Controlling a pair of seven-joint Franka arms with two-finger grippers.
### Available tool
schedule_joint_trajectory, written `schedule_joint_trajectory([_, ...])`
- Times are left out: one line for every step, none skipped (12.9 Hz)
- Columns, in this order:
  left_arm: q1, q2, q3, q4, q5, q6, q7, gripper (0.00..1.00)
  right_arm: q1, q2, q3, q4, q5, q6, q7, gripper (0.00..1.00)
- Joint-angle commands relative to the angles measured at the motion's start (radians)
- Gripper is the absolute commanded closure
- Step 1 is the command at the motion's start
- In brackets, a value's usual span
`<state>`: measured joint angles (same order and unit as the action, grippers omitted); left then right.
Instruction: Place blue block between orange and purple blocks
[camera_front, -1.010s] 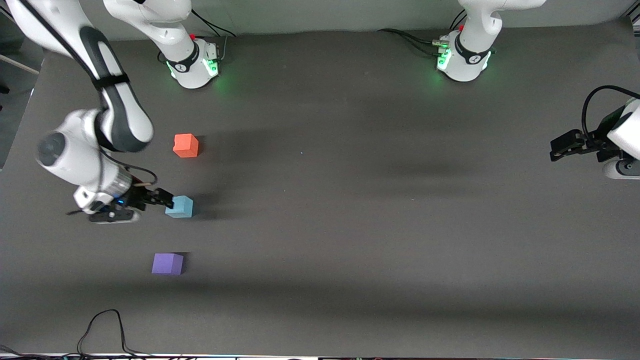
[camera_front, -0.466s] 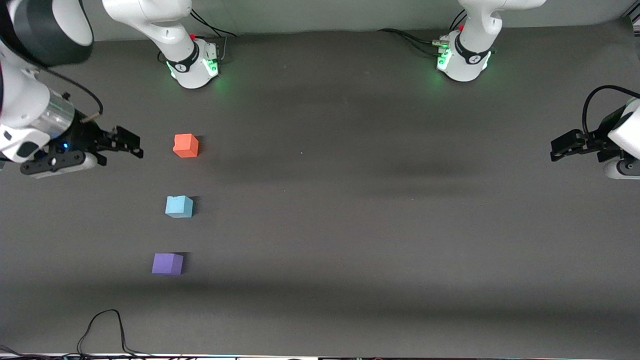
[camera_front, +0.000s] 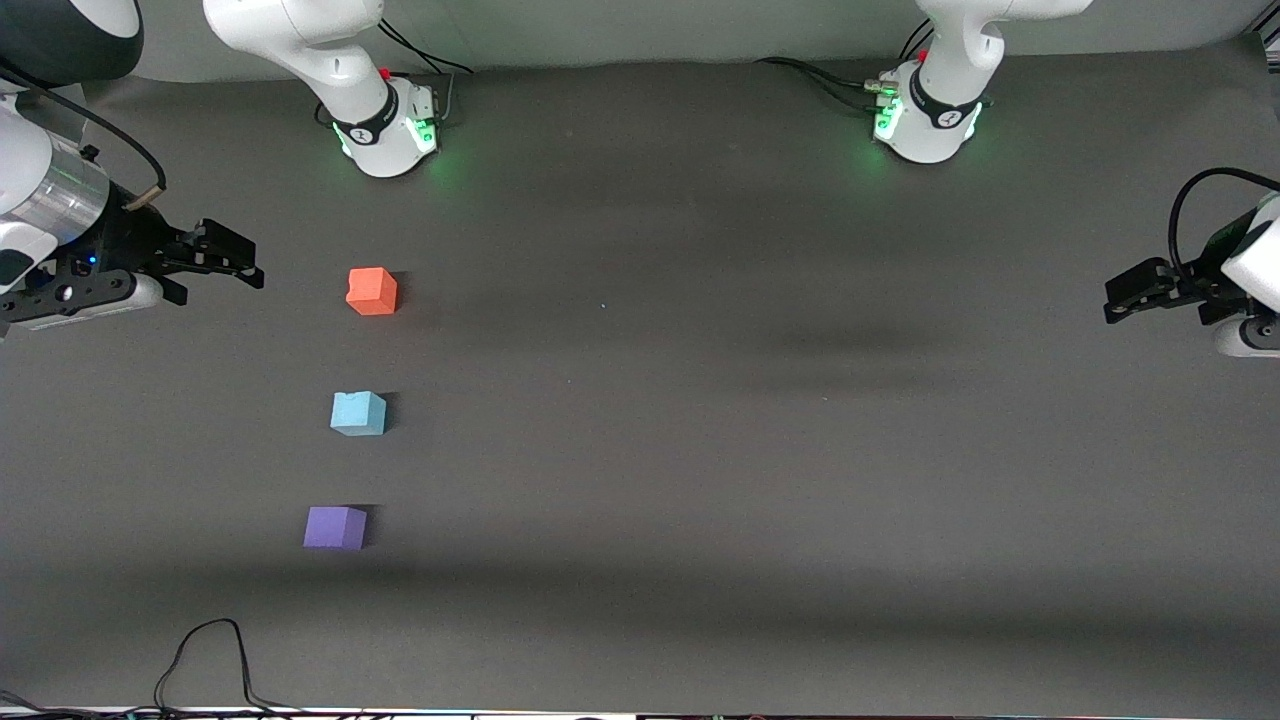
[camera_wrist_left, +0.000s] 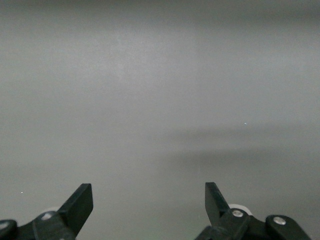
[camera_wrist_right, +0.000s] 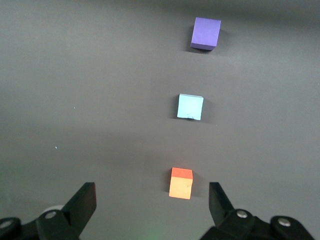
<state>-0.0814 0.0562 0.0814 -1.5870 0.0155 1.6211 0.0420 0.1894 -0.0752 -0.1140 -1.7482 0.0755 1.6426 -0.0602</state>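
Blue block (camera_front: 358, 413) sits on the bench (camera_front: 700, 420), lower-left of centre, between the orange block (camera_front: 372, 291) and purple block (camera_front: 335, 527) — nothing blocks it. Right gripper (camera_front: 232, 258), upper left, fingers apart, well clear; left gripper (camera_front: 1130, 292) waits at the frame's right edge — fingers apart.

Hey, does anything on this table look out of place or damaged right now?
The blue block looks slightly damaged. The blue block sits upright between the orange block and the purple block, all apart in a rough line. Its top edge has a small notch. Both end effectors, right and left, are open and empty.
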Motion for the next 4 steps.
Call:
schedule_joint_trajectory([-0.004,0.010,0.000,0.027,-0.011,-0.004,-0.008,0.00,0.018,0.003,-0.015,0.016,-0.016,-0.018,0.014,0.00])
schedule_joint_trajectory([-0.006,0.010,0.000,0.036,-0.011,-0.007,-0.010,0.00,0.018,0.002,-0.018,0.016,-0.016,-0.018,0.014,0.00])
schedule_joint_trajectory([-0.008,0.010,0.000,0.038,-0.012,-0.007,-0.017,0.00,0.018,0.003,-0.018,0.019,-0.016,-0.018,0.014,0.00])
schedule_joint_trajectory([-0.012,0.008,-0.002,0.038,-0.012,-0.009,-0.046,0.00,0.018,0.003,-0.018,0.018,-0.016,-0.018,0.014,0.00])
